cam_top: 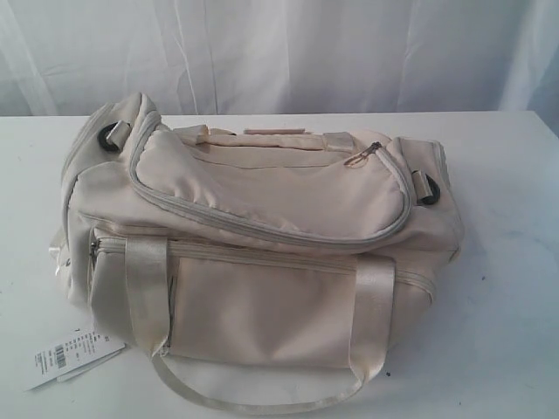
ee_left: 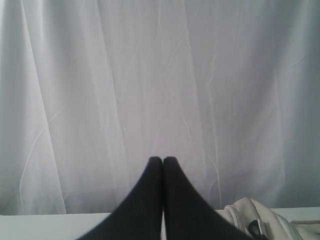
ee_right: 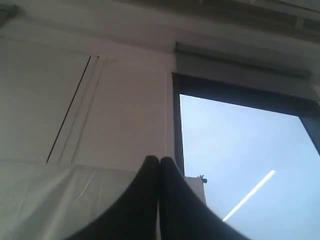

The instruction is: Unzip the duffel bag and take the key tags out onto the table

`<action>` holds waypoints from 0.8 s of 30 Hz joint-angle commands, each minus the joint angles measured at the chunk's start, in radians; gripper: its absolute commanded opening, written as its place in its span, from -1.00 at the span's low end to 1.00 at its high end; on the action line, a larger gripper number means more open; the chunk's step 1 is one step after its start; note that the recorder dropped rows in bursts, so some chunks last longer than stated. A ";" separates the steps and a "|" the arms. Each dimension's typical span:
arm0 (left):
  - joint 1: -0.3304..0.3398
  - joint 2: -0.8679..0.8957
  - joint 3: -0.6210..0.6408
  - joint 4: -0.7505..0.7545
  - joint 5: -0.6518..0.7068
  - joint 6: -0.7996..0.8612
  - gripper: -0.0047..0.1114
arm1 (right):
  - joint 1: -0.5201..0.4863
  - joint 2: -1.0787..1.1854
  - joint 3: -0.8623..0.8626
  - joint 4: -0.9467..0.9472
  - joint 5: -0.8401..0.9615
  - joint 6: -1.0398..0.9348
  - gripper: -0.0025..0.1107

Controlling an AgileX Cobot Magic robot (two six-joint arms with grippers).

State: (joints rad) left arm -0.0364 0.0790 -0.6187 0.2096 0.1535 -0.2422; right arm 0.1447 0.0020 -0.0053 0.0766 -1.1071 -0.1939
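Duffel bag (cam_top: 262, 305) interior hidden; paper tag (cam_top: 74, 358) print too small.

The left gripper (ee_left: 162, 161) is closed, its two black jaws pressed together from base to tip with nothing between them, and it points roughly level. The right gripper (ee_right: 159, 160) is likewise closed and empty, its black jaws meeting along their length, and it is tipped steeply upward.

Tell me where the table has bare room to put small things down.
Widest bare patch: the table right of the bag. Smaller one at the far left corner. Front left is crowded by the paper tag and strap.
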 commanded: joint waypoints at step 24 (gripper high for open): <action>-0.007 0.101 0.001 0.039 -0.385 0.093 -0.92 | -0.006 0.068 -0.239 0.053 0.825 0.561 -0.96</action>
State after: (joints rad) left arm -0.0364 0.1429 -0.6187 0.2336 -0.1017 -0.1918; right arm 0.1447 0.0170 -0.1446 0.1338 -0.5899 0.3031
